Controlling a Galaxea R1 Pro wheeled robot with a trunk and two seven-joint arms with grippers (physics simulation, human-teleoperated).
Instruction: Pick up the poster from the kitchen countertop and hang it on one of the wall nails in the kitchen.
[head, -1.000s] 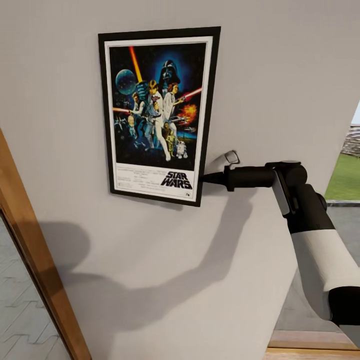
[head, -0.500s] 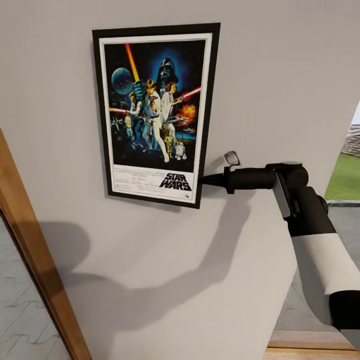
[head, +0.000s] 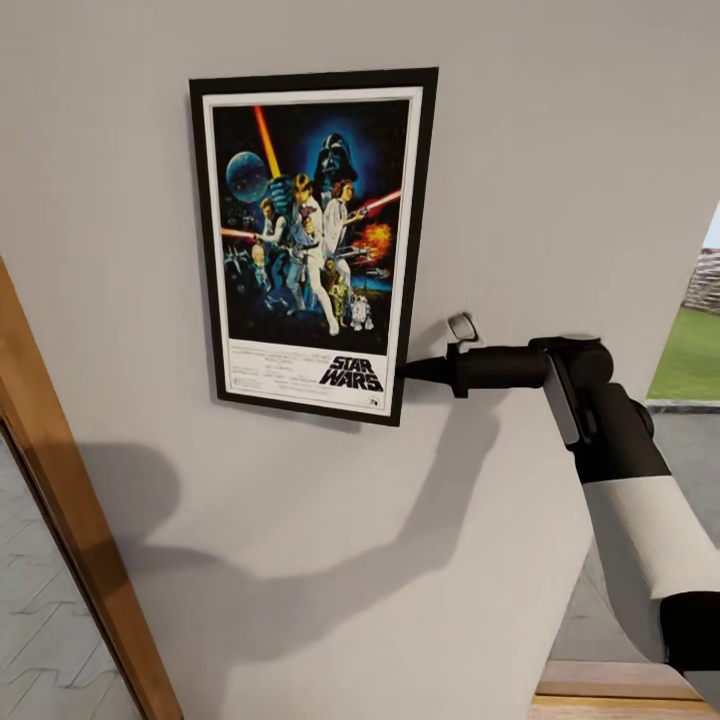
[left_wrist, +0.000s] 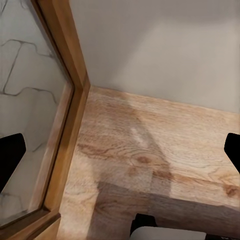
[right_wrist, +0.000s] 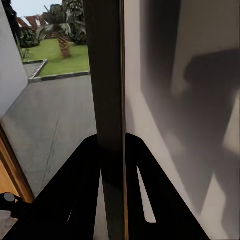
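Against grey wall (head: 560, 150), poster (head: 312, 240) upright; right claw (head: 412, 371) clamped on its lower right edge.

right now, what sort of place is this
Probably indoors in a house, beside a doorway or window. A black-framed Star Wars poster is held against a plain light grey wall, a light wooden plank floor lies below, and green lawn shows outside.
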